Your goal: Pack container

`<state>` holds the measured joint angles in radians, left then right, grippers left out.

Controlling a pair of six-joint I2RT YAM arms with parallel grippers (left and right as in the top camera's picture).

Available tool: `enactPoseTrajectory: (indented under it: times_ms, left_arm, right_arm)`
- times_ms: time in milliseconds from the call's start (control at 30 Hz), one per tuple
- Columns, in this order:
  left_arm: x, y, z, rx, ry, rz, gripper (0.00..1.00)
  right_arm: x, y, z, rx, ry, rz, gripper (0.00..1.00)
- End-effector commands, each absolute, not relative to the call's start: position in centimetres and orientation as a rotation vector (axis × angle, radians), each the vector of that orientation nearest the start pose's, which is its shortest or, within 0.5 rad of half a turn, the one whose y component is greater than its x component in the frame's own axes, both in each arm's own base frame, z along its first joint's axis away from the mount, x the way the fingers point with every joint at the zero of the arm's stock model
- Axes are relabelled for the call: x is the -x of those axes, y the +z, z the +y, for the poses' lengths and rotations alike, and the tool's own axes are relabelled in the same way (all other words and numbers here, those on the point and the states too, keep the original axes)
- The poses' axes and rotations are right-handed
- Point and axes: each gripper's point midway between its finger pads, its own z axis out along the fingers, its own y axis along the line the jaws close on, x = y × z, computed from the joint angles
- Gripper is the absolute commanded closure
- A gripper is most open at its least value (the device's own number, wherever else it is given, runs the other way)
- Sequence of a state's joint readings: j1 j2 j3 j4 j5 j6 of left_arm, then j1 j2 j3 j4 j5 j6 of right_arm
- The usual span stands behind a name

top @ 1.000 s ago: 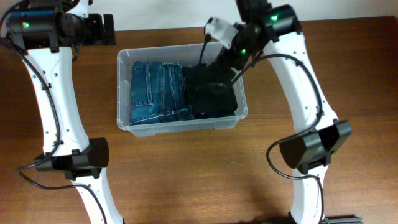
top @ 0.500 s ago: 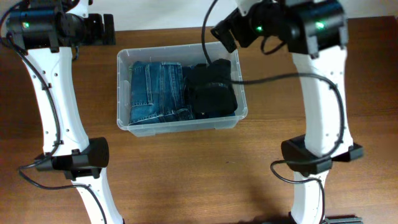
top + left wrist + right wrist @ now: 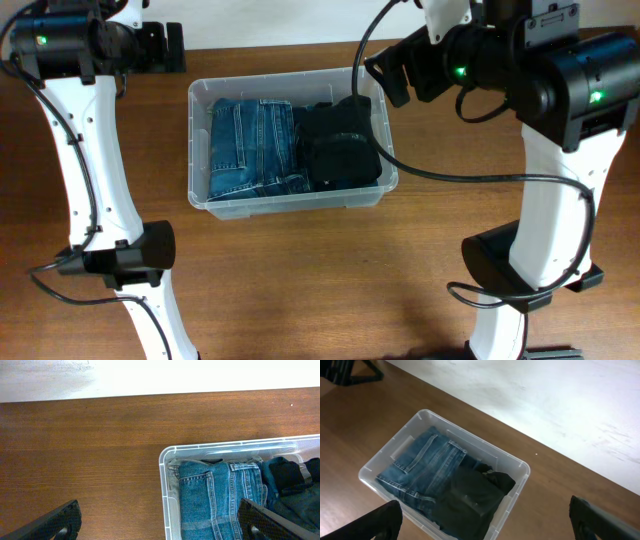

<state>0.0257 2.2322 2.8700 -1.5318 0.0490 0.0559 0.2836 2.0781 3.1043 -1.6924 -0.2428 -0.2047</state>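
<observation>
The clear plastic container (image 3: 290,207) is sitting on the wooden bench (image 3: 300,290). Folded blue jeans (image 3: 245,150) are lying in its left part, with a black garment (image 3: 340,145) touching them on the right. The left pincer (image 3: 160,527) is hovering by the container's far left corner, fingers spread wide and empty. The right pincer (image 3: 487,525) is hanging above the far right corner, likewise spread and holding nothing.

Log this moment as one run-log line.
container: jeans left, black garment right | left hand: open, empty | right hand: open, empty, raised
</observation>
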Motion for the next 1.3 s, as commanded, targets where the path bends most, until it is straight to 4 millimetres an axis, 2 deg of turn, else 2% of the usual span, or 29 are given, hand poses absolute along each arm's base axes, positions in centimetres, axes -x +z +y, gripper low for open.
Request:
enactPoseTrajectory:
  times_ms: [0,67,133,167,200,300,400,467,567,700,733,967,1000,1167,1267]
  left_arm:
    - [-49.6,33.0,0.6,-0.061,-0.029,2.445,0.01]
    - [-49.6,33.0,0.6,-0.061,-0.029,2.445,0.01]
    - [-49.6,33.0,0.6,-0.061,-0.029,2.445,0.01]
    - [-49.6,33.0,0.6,-0.061,-0.029,2.445,0.01]
    - [-49.6,33.0,0.6,-0.061,-0.029,2.445,0.01]
    - [-49.6,33.0,0.6,-0.061,-0.029,2.445,0.01]
    - [-49.6,33.0,0.6,-0.061,-0.029,2.445,0.0]
    - [-49.6,33.0,0.6,-0.061,-0.029,2.445,0.0]
    - [-49.6,33.0,0.6,-0.061,-0.029,2.445,0.01]
    - [-49.6,33.0,0.6,-0.061,-0.029,2.445,0.01]
    - [-49.6,33.0,0.6,-0.061,-0.029,2.445,0.01]
    - [-49.6,33.0,0.6,-0.061,-0.029,2.445,0.01]
    - [-49.6,33.0,0.6,-0.061,-0.029,2.445,0.01]
    - [-49.6,33.0,0.6,-0.061,-0.029,2.445,0.01]
    - [-49.6,33.0,0.6,-0.061,-0.029,2.445,0.01]
  right_arm:
    - [-36.2,46.6,13.7,0.608,0.25,2.067,0.02]
    - [-34.6,48.5,12.5,0.575,0.201,2.02,0.02]
    - [-32.2,50.8,10.9,0.531,0.133,1.966,0.02]
    - [-31.0,51.4,10.4,0.52,0.114,1.955,0.01]
    - [-29.0,52.2,9.3,0.502,0.085,1.945,0.02]
    - [-26.7,53.2,8.3,0.482,0.074,1.912,0.02]
    - [-25.9,54.3,7.4,0.442,0.061,1.842,0.02]
    - [-25.8,54.2,6.7,0.406,0.054,1.776,0.02]
    - [-25.5,51.5,5.6,0.364,0.049,1.676,0.02]
    - [-25.0,46.6,4.5,0.333,0.031,1.633,0.02]
    - [-24.6,43.5,4.0,0.322,0.024,1.627,0.02]
    - [-22.4,32.3,3.7,0.327,0.025,1.523,0.02]
    - [-22.3,30.2,3.5,0.322,0.016,1.509,0.02]
    - [-22.5,25.8,3.5,0.32,0.008,1.478,0.02]
    - [-22.7,24.1,3.4,0.317,0.004,1.471,0.02]
